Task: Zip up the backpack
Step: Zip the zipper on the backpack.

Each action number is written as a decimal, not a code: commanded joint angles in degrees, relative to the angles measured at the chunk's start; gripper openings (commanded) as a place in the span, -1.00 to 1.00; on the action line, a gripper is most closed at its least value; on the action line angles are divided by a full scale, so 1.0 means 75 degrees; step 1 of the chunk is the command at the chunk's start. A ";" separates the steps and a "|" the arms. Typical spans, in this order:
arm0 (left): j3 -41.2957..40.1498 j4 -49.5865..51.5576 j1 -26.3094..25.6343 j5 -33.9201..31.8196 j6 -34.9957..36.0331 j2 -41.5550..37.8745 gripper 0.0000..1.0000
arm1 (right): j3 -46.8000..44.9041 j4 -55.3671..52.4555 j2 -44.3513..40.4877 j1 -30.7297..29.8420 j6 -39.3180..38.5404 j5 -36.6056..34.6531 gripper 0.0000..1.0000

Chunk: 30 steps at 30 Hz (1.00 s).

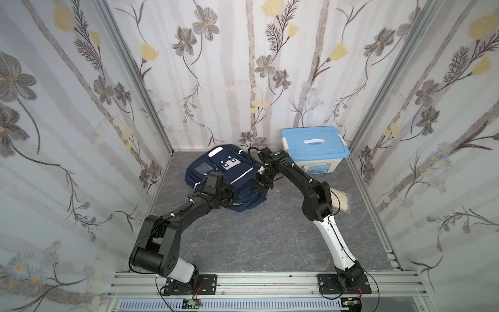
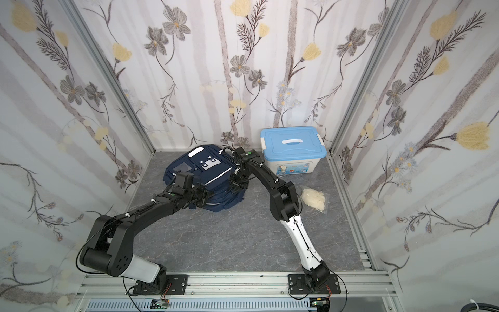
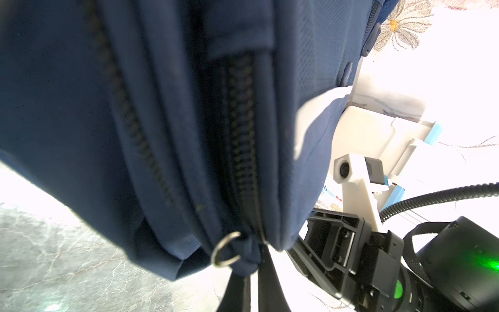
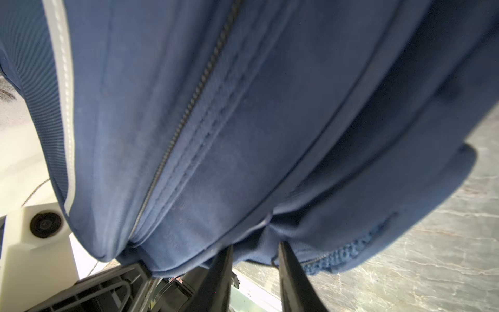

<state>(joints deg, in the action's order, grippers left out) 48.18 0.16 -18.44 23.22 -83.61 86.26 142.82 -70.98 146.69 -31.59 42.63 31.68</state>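
Aluminium rail [image 1: 270, 281] is running across the near edge, and both arm bases are sitting bolted onto it. Beyond it the counter [image 1: 256, 237], a grey marble-patterned sheet, is lying bare across its near half, and that is where I am seeing the most open room for moving.

The left arm [image 1: 183, 213] and the right arm [image 1: 307, 186] are reaching inward over that stretch and meeting at the backpack [image 1: 237, 167]. It is lying front face up on the far half of the counter, left of centre, with its far end almost reaching the back wall.

The left tool [image 3: 253, 267] is pinched together on a fabric nub at the backpack's near edge, just beside a small metal ring [image 3: 225, 252]. The right tool [image 4: 255, 247] is sitting at the backpack's right edge with its fingers [image 4: 291, 270] standing apart and a fold of cloth draped across their tips. They are not gripping it.

A clear bag [image 2: 314, 200] of pale material is lying behind the right arm's elbow, close to the counter's right edge. Farther back, a white box [image 1: 314, 146] with a blue lid is standing in the back right corner, near the backpack but apart from it.

Flowered wallpaper panels [image 1: 229, 67] are closing in the left, back and right sides, leaving only narrow margins around the backpack and the box.
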 commanded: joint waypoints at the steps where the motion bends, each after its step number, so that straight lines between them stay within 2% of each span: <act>1: -0.0058 -0.0427 0.0009 0.0261 -0.0077 -0.0073 -1.00 | 0.0226 -0.0122 0.0104 0.0118 0.0149 -0.0193 -0.33; 17: -0.0088 -0.0745 0.0009 0.0363 -0.0112 0.0008 -1.00 | 0.0888 -0.0062 0.0518 0.0227 0.0490 -0.0153 -0.32; 30: -0.0063 -0.0914 -0.0021 0.0509 -0.0096 0.0128 -1.00 | 0.1005 0.0417 0.0728 0.0137 0.1365 0.0326 -0.30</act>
<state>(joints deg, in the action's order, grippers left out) 47.48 -3.66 -18.33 23.33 -84.03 87.00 149.95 -71.70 151.87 -30.09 50.37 31.77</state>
